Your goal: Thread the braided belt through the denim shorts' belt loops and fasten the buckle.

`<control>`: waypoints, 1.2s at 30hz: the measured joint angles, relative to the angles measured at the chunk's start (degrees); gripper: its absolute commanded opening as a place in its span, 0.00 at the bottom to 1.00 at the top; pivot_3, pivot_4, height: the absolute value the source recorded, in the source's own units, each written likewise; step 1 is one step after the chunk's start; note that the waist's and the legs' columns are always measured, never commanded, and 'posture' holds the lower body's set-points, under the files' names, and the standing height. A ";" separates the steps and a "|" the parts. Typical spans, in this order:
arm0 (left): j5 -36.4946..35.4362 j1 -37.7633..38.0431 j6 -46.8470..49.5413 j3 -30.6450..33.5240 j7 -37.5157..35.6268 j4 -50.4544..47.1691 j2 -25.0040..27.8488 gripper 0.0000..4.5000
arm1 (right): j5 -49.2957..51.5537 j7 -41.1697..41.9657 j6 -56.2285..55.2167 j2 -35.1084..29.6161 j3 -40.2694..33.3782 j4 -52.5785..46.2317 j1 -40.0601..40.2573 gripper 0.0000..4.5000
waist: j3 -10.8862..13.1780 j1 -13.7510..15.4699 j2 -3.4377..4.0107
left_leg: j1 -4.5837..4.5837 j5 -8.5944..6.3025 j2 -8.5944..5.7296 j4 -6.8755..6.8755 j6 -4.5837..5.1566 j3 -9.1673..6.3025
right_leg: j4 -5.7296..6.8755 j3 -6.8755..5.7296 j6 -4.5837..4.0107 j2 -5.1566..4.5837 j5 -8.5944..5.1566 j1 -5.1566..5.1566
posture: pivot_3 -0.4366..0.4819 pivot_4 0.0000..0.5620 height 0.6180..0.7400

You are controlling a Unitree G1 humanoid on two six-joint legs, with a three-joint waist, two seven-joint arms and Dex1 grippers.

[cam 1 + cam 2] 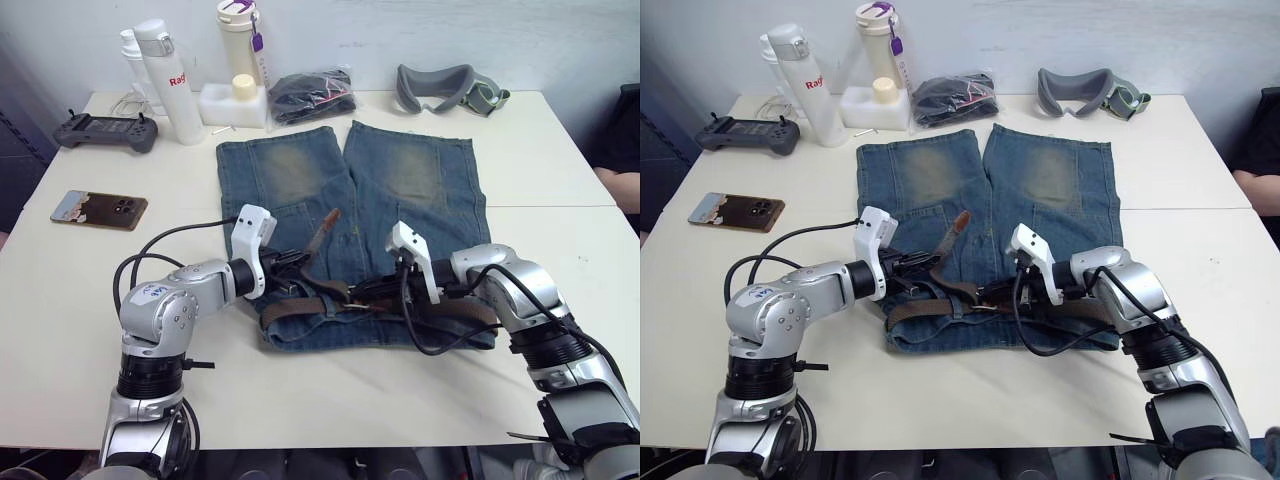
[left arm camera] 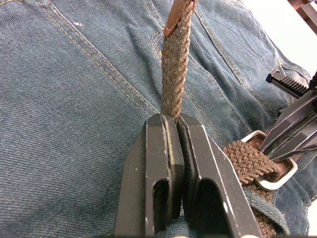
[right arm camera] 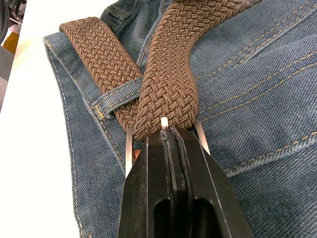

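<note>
Bright, even light, seemingly from overhead, casts soft shadows on the white table (image 1: 90,300); wrist close-ups stay sharp.

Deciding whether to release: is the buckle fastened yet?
Apparently not yet: the prong is not through the braided belt, but pinched by the right claw.

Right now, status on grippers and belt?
Left gripper shut on the braided belt near its tip. Right gripper shut at the buckle. Belt through buckle frame; nothing blocking.
</note>
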 measured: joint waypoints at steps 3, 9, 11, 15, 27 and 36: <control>0.00 0.00 0.00 0.00 0.00 0.00 0.00 0.00 | -0.16 -0.01 -0.63 0.02 0.26 0.00 0.06 0.01 | 0.00 -0.01 0.00 | 0.00 0.00 0.00 0.00 0.00 0.00 | 0.00 0.00 0.00 0.00 0.00 0.00 | 0.48 0.27 1.00; 0.00 0.00 0.00 -0.02 0.04 0.00 0.00 0.00 | -1.83 -0.15 -1.23 0.40 1.53 -0.06 -0.09 0.01 | -0.01 -0.12 0.00 | 0.04 0.01 0.01 0.00 -0.02 0.00 | 0.04 0.01 0.00 0.02 0.00 0.00 | 0.48 0.27 1.00; -0.03 -0.08 0.03 0.01 0.15 0.00 -0.18 0.00 | -2.14 -0.22 -1.09 0.43 2.19 -0.11 -0.21 0.01 | -0.02 -0.15 -0.02 | 0.05 0.02 0.02 0.00 -0.03 0.00 | 0.06 0.01 0.00 0.03 0.00 0.00 | 0.48 0.27 1.00; -0.30 -0.94 0.72 0.30 0.81 0.05 -1.72 0.00 | -3.67 -0.53 -0.47 0.46 3.68 -0.56 -1.29 0.01 | -0.06 -0.20 -0.08 | 0.09 0.01 0.02 0.00 -0.02 0.00 | 0.12 0.01 0.00 0.03 0.00 0.02 | 0.48 0.27 1.00; -5.71 -12.92 4.69 4.15 0.52 8.20 -9.31 0.00 | -10.03 -3.18 2.56 0.59 9.80 -2.16 -4.04 0.01 | -0.60 -0.68 -0.56 | 1.23 0.07 0.00 -0.37 0.03 -0.07 | -0.03 -0.07 -0.12 0.02 0.11 1.07 | 0.48 0.27 1.00; -9.90 -27.52 5.88 8.57 1.55 21.08 -13.65 0.00 | -14.14 -6.95 -0.86 0.85 10.72 -6.83 -2.21 0.01 | -0.69 -1.18 -0.70 | 1.15 0.19 -0.04 -0.52 -0.47 -0.09 | -0.29 -0.14 -0.01 0.01 0.21 1.05 | 0.48 0.27 1.00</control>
